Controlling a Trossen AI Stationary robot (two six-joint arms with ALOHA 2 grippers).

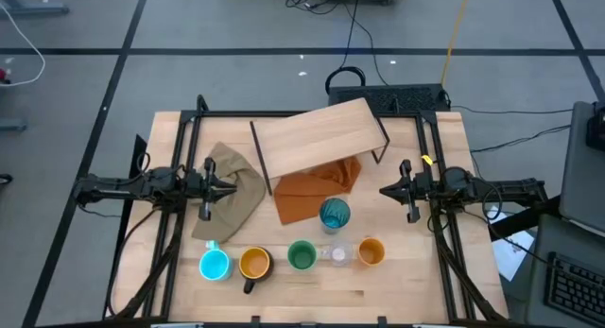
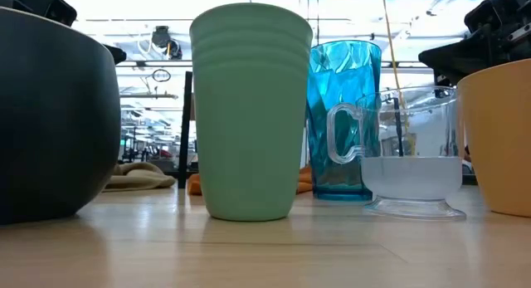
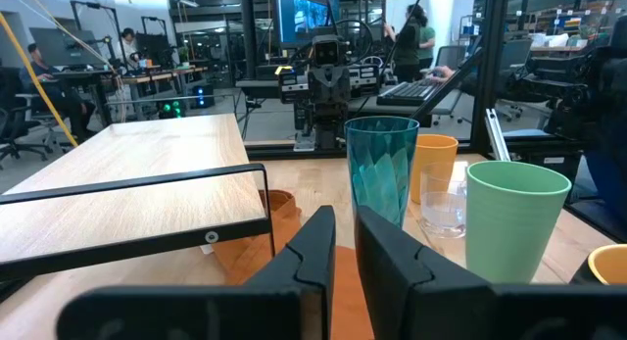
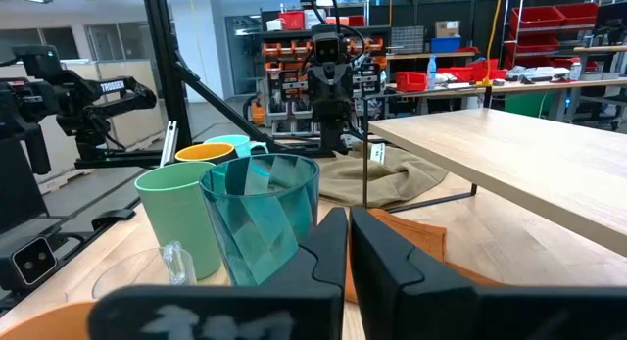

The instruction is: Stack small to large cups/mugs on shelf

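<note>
Closest to the low camera, a matte green cup (image 2: 250, 109) with faint ribbing near its rim stands on the pale wooden tabletop (image 2: 265, 251), flanked by the rounded black mug (image 2: 51, 114) on one side and, on the other, a faceted teal tumbler (image 2: 344, 118), a clear glass (image 2: 406, 151) with a handle and foot, and the smooth orange cup (image 2: 502, 139). From above, a row runs along the tabletop's near edge: bright blue mug (image 1: 215, 265), black mug with yellow-orange inside, green cup, clear glass, orange cup, while the teal tumbler stands just behind, in front of an orange cloth (image 1: 317, 191). The plywood shelf (image 1: 317, 137) on thin black legs sits askew at the back, its top bare; a crumpled tan cloth (image 1: 232, 186) lies to its left. Both arms rest at the tabletop's sides, leaving the middle open. In the left wrist view the left gripper (image 3: 343, 247) points across the tabletop, its dark fingers nearly closed with a narrow slit between them, grasping nothing. In the right wrist view the right gripper (image 4: 348, 247) likewise has its fingers pressed almost together and empty, the tumbler just ahead.
</note>
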